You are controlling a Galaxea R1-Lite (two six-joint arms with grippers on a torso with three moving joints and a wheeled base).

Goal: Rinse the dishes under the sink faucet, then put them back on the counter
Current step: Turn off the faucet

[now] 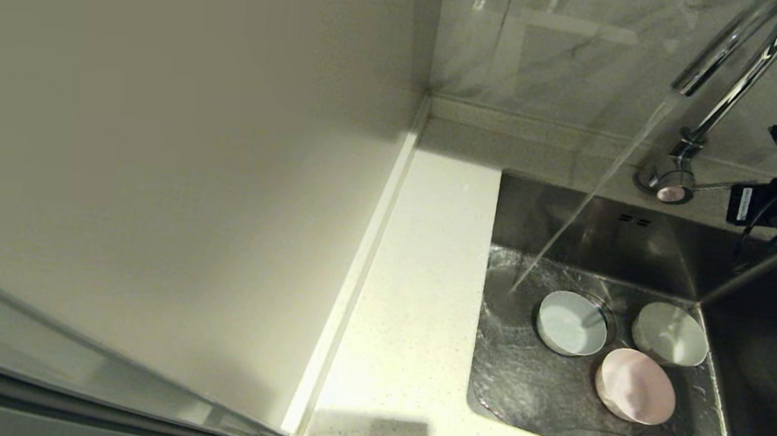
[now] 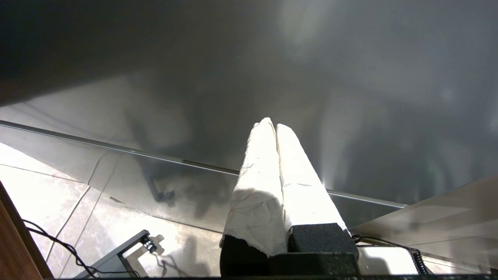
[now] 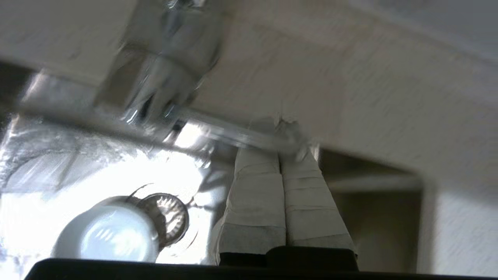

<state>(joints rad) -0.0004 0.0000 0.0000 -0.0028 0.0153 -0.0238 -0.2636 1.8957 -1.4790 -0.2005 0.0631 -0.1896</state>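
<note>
From my head cam there's a plain cream wall panel (image 1: 150, 150) filling the left side, and a glossy marble-look tiled backsplash (image 1: 558, 48) at the back. Left wrist cam catches pale veined floor tiles (image 2: 46, 194) with a black cable (image 2: 58, 245) lying across them.

My head camera looks steeply down into the sink (image 1: 599, 413); my right wrist camera, close by the faucet (image 3: 163, 77), shares that basin; left wrist faces a glossy dark grey panel.
</note>
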